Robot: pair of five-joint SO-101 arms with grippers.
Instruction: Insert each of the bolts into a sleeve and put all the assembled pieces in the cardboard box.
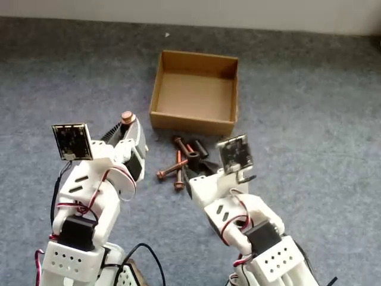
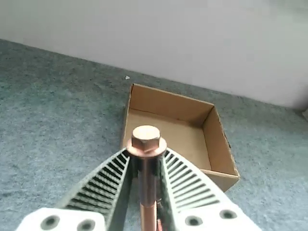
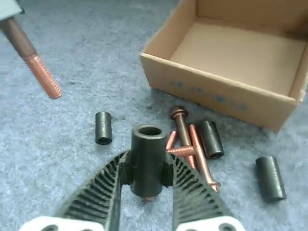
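Observation:
My left gripper (image 2: 146, 156) is shut on a copper bolt (image 2: 146, 140), held upright with its hex head up; from above it stands left of the cardboard box (image 1: 190, 124), gripper (image 1: 128, 130) under the bolt head (image 1: 127, 117). My right gripper (image 3: 147, 169) is shut on a black sleeve (image 3: 146, 147), bore upward, well above the carpet in front of the box (image 3: 216, 94). The held bolt's threaded end (image 3: 44, 79) hangs nearby. Loose bolts (image 3: 198, 153) lie crossed beside three loose sleeves (image 3: 103, 127), (image 3: 211, 139), (image 3: 270, 177).
The box (image 2: 166, 103) is open at the top and holds nothing that I can see. Loose bolts (image 1: 174, 168) lie on the grey carpet between the two arms. Open carpet stretches to the left and right of the box.

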